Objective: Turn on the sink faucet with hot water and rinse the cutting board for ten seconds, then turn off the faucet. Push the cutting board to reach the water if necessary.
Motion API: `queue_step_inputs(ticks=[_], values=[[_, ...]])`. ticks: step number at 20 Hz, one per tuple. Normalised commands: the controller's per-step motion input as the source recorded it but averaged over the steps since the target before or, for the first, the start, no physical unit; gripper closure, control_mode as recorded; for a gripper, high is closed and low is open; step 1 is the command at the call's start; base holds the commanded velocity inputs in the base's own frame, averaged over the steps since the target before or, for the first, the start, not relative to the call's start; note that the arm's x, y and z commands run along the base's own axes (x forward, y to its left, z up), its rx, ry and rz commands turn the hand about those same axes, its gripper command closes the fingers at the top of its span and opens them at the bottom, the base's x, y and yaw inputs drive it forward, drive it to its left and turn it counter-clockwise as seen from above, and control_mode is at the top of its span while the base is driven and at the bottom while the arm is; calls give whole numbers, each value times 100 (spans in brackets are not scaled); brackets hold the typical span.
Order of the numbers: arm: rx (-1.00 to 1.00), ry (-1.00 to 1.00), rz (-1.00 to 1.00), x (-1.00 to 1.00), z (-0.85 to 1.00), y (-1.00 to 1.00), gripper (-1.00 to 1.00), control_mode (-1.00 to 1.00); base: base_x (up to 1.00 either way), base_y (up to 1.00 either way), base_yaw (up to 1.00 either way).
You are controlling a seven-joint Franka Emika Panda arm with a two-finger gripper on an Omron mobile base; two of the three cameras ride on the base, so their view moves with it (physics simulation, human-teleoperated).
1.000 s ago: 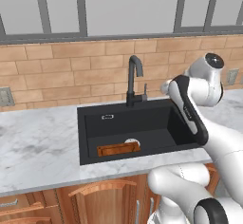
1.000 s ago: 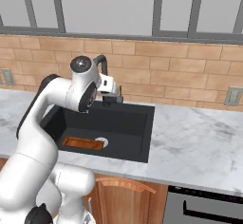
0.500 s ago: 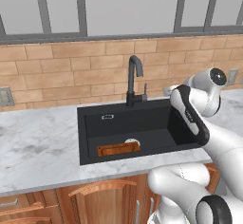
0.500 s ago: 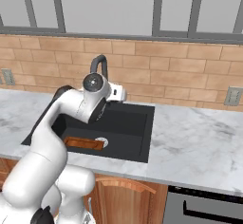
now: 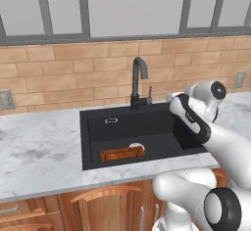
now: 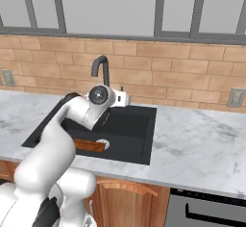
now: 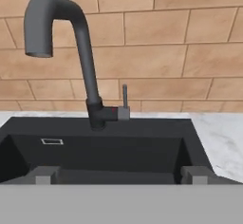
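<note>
The matte-black gooseneck sink faucet (image 5: 138, 80) (image 6: 101, 69) (image 7: 80, 47) stands behind the black sink (image 5: 162, 120) (image 6: 139, 139) (image 7: 142, 147); no water runs from its spout. Its short side lever (image 7: 124, 98) (image 5: 149, 93) points straight up. The orange-brown cutting board (image 5: 122, 153) (image 6: 89, 146) lies flat at the basin's front, beside the white drain (image 5: 137, 147). My gripper (image 7: 119, 175) (image 5: 170, 98) (image 6: 127, 97) is open and holds nothing. It hovers over the basin's right side, facing the faucet and short of the lever.
Marble counter (image 5: 39, 151) (image 6: 202, 144) runs on both sides of the sink, with a brick wall and windows behind. Wall outlets (image 5: 239, 79) (image 6: 236, 96) sit on the bricks. A silver overflow slot (image 7: 52, 141) marks the basin's back wall.
My arm has sunk lower and the hand has dropped slightly in front of the faucet. The board, lever and spout are unchanged.
</note>
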Motion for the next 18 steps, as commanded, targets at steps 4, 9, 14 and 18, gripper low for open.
queue_step_inputs(ticks=[4,9,14,18], values=[[1,-5,0,33,-11,0,-100,-100,0,0,0],[2,-3,0,29,-10,0,-100,-100,0,0,0],[2,-3,0,28,-9,-1,-100,-100,0,0,0],[2,-6,0,22,-23,-4,-100,-100,0,0,0]])
